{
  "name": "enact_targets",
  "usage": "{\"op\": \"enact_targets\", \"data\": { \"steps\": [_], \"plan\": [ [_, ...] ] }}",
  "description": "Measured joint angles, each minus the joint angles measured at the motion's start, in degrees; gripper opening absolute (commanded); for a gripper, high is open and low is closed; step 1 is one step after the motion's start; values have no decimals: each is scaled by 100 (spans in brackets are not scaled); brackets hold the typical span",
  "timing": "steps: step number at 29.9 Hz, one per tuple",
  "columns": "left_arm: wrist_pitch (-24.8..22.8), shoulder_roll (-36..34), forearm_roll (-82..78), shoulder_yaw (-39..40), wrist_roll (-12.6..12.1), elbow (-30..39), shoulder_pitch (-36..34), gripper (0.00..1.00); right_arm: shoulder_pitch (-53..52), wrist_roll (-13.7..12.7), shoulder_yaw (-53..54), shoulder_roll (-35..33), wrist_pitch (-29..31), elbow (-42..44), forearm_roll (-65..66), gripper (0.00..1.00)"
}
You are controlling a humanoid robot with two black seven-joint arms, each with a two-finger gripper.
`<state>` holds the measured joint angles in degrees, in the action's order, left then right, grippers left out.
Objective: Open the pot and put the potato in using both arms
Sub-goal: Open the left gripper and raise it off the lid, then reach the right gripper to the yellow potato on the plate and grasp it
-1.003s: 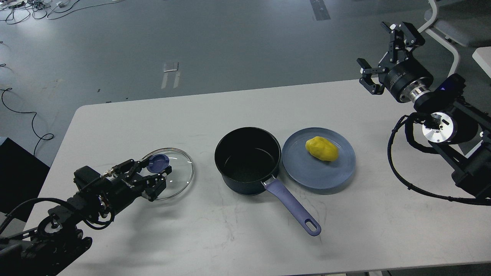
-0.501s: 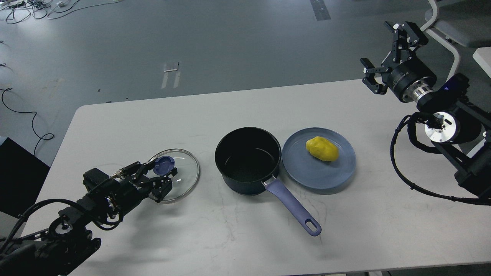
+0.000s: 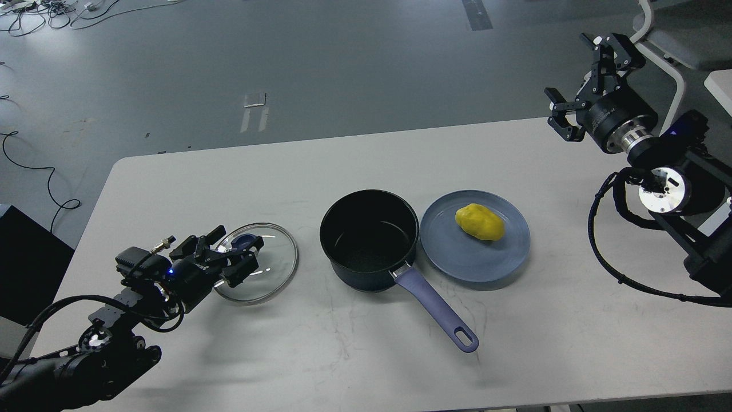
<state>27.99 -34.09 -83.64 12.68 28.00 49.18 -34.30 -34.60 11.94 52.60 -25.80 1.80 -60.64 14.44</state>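
The dark pot (image 3: 369, 237) stands open at the table's middle, its purple handle (image 3: 436, 310) pointing toward the near right. The yellow potato (image 3: 480, 222) lies on a blue plate (image 3: 457, 260) just right of the pot. The glass lid (image 3: 269, 272) with a blue knob (image 3: 245, 239) lies flat on the table left of the pot. My left gripper (image 3: 235, 256) hovers over the lid's left part at the knob, fingers spread, and partly hides the knob. My right gripper (image 3: 572, 86) is open and empty, raised beyond the table's far right corner.
The white table (image 3: 171, 189) ends close behind my right gripper. A white chair frame (image 3: 666, 63) stands behind the right arm. A black box (image 3: 26, 257) sits off the table's left edge.
The lid has shifted slightly right and settled flat. My left gripper has risen a little over the knob with its fingers spread. My right gripper has drifted slightly to the right.
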Motion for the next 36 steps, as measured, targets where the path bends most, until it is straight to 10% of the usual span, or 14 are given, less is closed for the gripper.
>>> {"op": "enact_targets", "data": {
  "steps": [10, 21, 36],
  "plan": [
    [-606, -778, 2565, 469, 0, 2057, -546, 99, -118, 169, -711, -341, 118, -676, 1168, 100],
    [-2077, -374, 5593, 859, -435, 1867, -1545, 99, -954, 1557, -2723, -1012, 97, -590, 6212, 100],
    [-1998, -383, 5597, 817, -461, 1826, -1447, 100, -1438, 1607, -3890, -602, -59, 377, 8376, 100]
  ]
}}
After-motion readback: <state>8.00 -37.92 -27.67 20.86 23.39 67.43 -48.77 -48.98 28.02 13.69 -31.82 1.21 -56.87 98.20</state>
